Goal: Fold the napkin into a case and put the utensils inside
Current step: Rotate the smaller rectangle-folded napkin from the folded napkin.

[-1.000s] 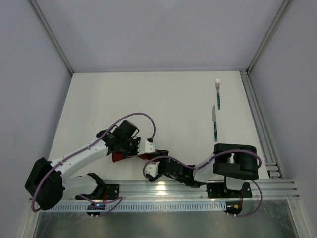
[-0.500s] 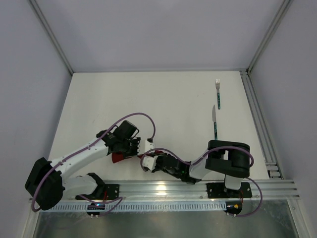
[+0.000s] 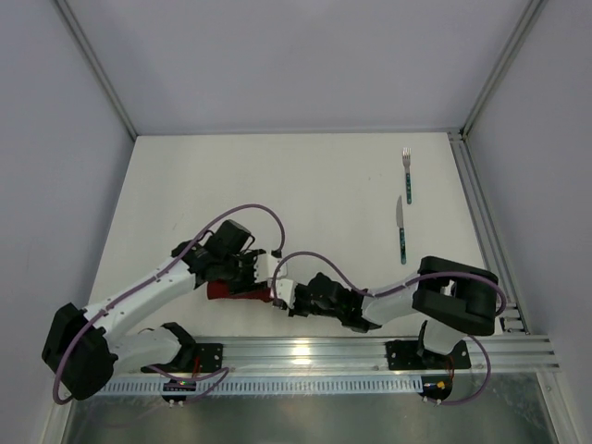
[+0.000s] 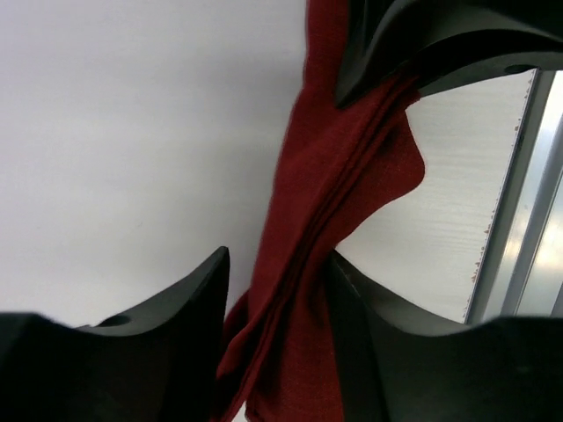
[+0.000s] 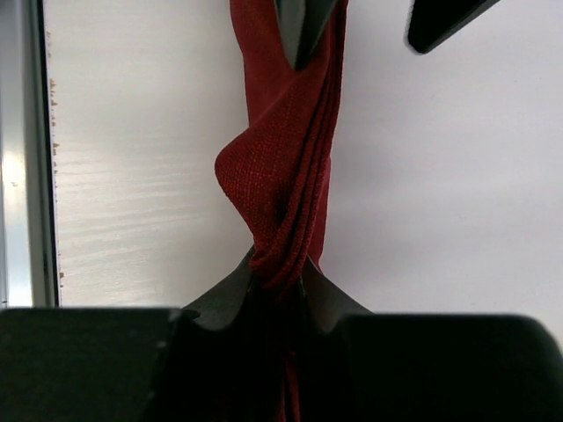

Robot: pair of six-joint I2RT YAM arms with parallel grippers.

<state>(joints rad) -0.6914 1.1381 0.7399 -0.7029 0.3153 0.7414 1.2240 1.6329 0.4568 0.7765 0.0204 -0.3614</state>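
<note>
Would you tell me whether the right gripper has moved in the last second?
Yes: the right gripper turned and closed on the dark red cloth napkin.

White table [image 3: 277, 185], grey walls [image 3: 277, 55], aluminium rail [image 3: 518, 353].

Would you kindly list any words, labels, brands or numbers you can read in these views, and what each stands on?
None can be read: the napkin, fork, knife and table bear no lettering.
</note>
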